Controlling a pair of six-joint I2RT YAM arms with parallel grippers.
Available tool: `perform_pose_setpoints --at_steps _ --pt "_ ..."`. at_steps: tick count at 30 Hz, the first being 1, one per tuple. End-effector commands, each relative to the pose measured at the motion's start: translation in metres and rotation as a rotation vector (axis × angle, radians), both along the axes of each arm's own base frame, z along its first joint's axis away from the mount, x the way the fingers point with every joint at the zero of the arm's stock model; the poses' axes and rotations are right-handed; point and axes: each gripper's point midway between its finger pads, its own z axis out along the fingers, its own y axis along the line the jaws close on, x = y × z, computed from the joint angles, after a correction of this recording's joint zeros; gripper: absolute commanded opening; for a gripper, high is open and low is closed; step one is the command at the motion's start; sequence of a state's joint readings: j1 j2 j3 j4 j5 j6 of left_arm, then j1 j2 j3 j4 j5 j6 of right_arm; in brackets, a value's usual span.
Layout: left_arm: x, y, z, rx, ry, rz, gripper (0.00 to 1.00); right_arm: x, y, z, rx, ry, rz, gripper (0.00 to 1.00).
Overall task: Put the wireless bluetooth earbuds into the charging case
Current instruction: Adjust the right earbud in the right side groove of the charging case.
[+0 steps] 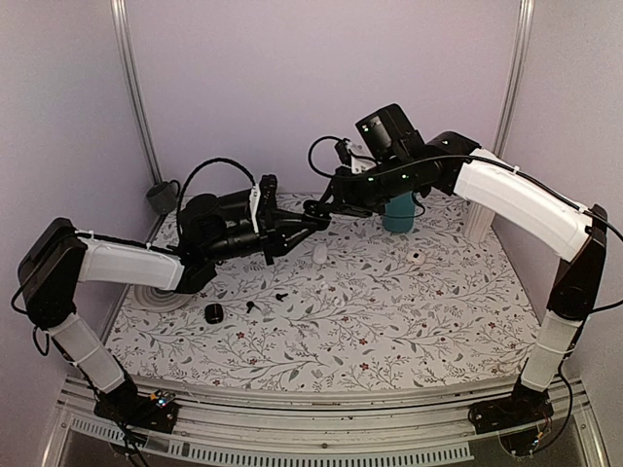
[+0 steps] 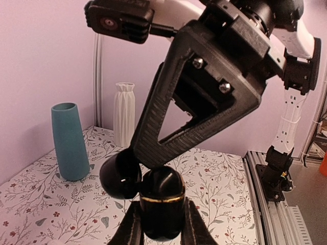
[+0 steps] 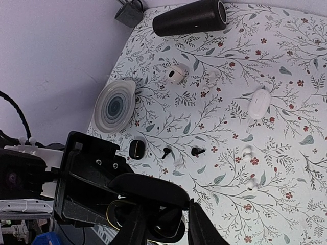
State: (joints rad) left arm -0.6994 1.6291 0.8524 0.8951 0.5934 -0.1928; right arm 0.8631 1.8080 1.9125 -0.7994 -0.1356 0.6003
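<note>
My left gripper (image 2: 162, 227) is shut on a black charging case (image 2: 162, 212) with a gold rim, held up in the air with its lid (image 2: 121, 176) swung open. My right gripper (image 3: 166, 220) reaches down onto the case's open mouth (image 3: 168, 229). Its fingers stand a narrow way apart, and what lies between them is too dark to make out. The two grippers meet above the table's back (image 1: 313, 211). Two black earbuds (image 3: 166, 151) (image 3: 197, 150) and two white earbuds (image 3: 247, 151) (image 3: 251, 185) lie loose on the table.
A second black case (image 3: 136, 148), shut, lies beside the black buds. A shut white case (image 3: 259, 103), an open white case (image 3: 176, 74), a ringed plate (image 3: 115, 106) and a dark cylinder (image 3: 190, 18) on its side share the table. A teal vase (image 1: 398, 211) and a white vase (image 1: 477, 222) stand at the back right.
</note>
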Motion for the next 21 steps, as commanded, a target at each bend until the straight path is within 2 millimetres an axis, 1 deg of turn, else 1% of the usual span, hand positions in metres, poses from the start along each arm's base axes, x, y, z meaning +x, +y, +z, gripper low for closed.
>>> perform_pose_setpoints --at_steps 1,6,12,17,21 --pt "-0.003 -0.003 0.018 -0.054 -0.053 -0.024 0.00 -0.012 0.017 0.019 0.054 -0.038 0.069 0.29" --pt "-0.002 -0.004 0.015 -0.050 -0.045 -0.024 0.00 -0.013 0.018 0.026 0.072 -0.053 0.075 0.29" --pt "-0.001 -0.004 0.016 -0.053 -0.048 -0.023 0.00 -0.012 0.016 0.028 0.068 -0.060 0.065 0.30" --pt "-0.002 -0.004 0.016 -0.052 -0.046 -0.030 0.00 -0.010 0.014 0.034 0.081 -0.074 0.048 0.38" --pt "-0.003 -0.004 0.016 -0.052 -0.048 -0.032 0.00 -0.008 0.013 0.035 0.088 -0.070 0.038 0.39"
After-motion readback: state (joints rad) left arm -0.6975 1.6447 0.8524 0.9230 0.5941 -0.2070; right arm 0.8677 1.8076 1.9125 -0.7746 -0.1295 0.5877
